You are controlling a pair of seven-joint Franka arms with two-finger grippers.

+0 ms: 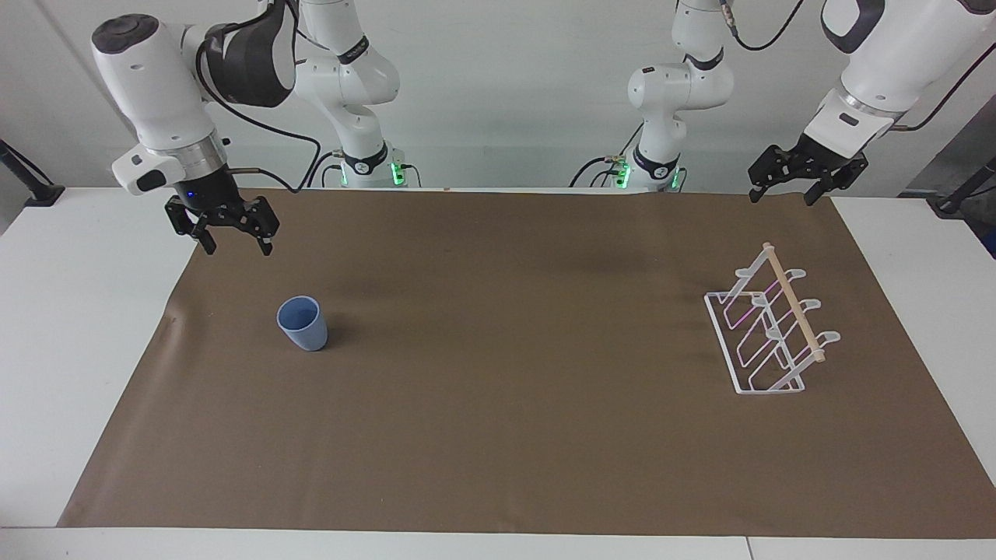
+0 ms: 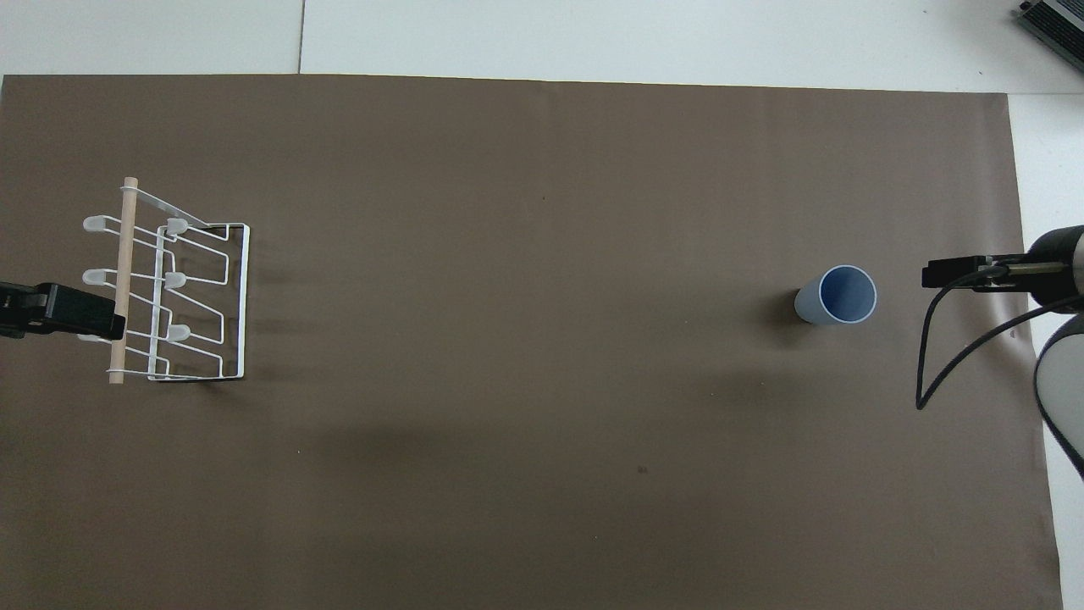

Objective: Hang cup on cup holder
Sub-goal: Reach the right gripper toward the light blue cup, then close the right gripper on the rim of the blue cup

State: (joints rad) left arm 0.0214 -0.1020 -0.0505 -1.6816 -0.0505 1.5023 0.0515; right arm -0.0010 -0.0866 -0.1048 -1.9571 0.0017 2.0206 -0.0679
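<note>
A light-blue cup [image 1: 302, 324] [image 2: 838, 295] stands upright, mouth up, on the brown mat toward the right arm's end of the table. My right gripper [image 1: 237, 249] [image 2: 940, 275] hangs open over the mat close to the cup, apart from it, holding nothing. The white wire cup holder [image 1: 770, 330] [image 2: 169, 288], with a wooden rod along its top, stands at the left arm's end with nothing on its prongs. My left gripper [image 1: 781, 198] [image 2: 85, 312] hangs open and raised over the mat by the holder, touching nothing.
A brown mat [image 1: 498, 435] covers most of the white table [image 1: 70, 327], with bare white strips at both ends. A black cable [image 2: 931, 356] loops down from the right arm's wrist. A dark device [image 2: 1054, 21] sits at the table's corner farthest from the robots.
</note>
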